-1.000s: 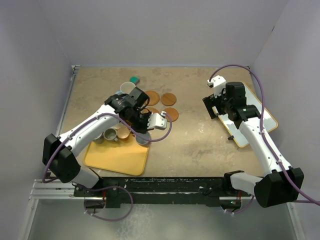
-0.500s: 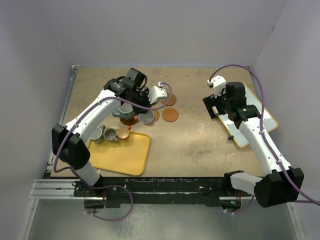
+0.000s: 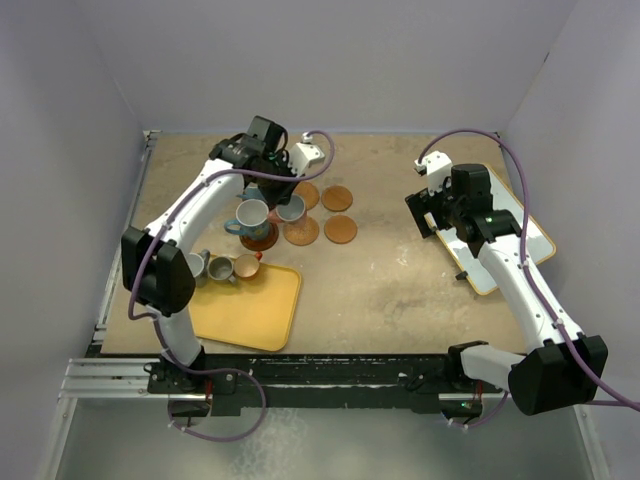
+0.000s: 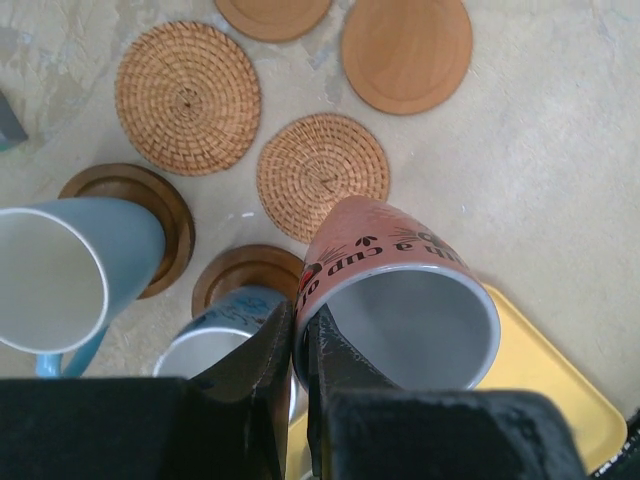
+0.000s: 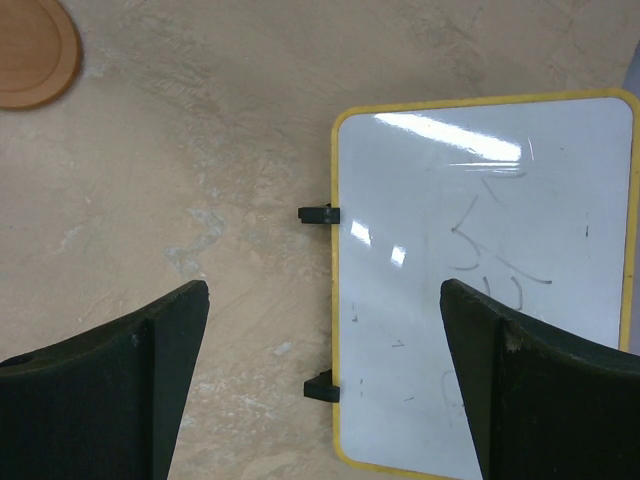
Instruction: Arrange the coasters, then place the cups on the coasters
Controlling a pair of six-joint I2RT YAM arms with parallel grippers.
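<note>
My left gripper [image 4: 298,315] is shut on the rim of a pink lettered cup [image 4: 400,300], one finger inside it and one outside, and holds it above the table. Below it a patterned blue cup [image 4: 215,335] stands on a dark coaster [image 4: 245,275]. A light blue cup [image 4: 60,270] stands on another dark coaster [image 4: 150,200]. Two woven coasters [image 4: 188,97] [image 4: 322,175] and two smooth wooden ones [image 4: 405,50] lie bare beyond. In the top view the held cup shows below the left gripper [image 3: 268,172]. My right gripper [image 5: 325,290] is open and holds nothing.
Three small cups [image 3: 220,268] stand at the far edge of the yellow tray [image 3: 245,310] at the near left. A yellow-framed whiteboard [image 5: 480,280] lies under the right gripper [image 3: 428,215]. A dark teal block [image 4: 8,120] shows at the left wrist view's edge.
The left arm has swung away from the tray toward the far side, carrying the pink cup over the coasters. The right arm has not moved.
</note>
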